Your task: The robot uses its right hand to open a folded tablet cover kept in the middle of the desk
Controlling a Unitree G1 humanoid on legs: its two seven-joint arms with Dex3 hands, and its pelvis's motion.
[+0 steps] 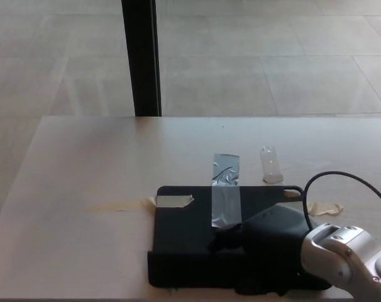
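The black tablet cover (197, 236) lay flat at the desk's (83, 170) near edge, around the middle, fastened with strips of grey tape (226, 198) and beige tape (173, 201). The right hand (266, 242) rested on its right half, fingers curled at the front edge; whether it gripped could not be told. No writing showed.
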